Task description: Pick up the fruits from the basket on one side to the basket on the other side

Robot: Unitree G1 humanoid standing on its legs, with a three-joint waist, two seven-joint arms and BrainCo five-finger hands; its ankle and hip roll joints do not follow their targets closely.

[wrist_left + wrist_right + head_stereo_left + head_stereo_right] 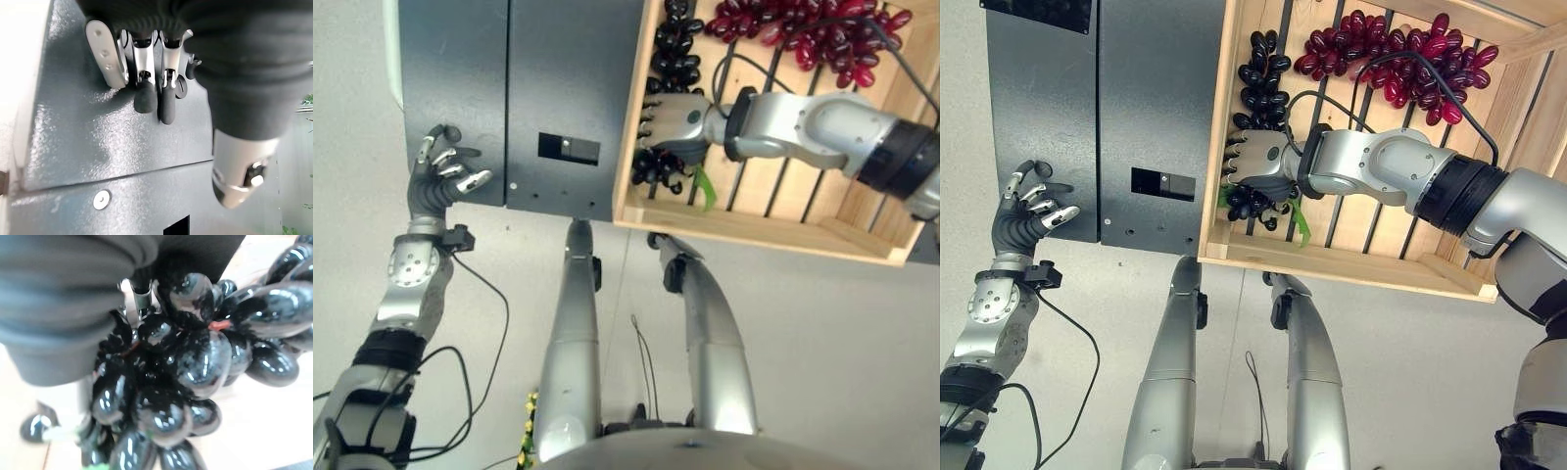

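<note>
The black grapes [1258, 73] lie in the wooden crate [1371, 266] at the upper middle of the right eye view, in a long dark bunch running down the crate's left side. The right hand [1258, 164] sits on the lower end of that bunch, and its wrist view shows the shiny grapes pressed right up against it. The fingers are starting to close around the bunch, most likely so it can be lifted out. A bunch of red grapes [1400, 59] rests at the top of the crate, apart from the hand. A green leaf [1301, 227] pokes out below the hand. The left hand [445, 176] waits at the left with loose fingers, holding nothing, against a dark grey panel [460, 88]. Below is a pale grey floor [803, 343].
</note>
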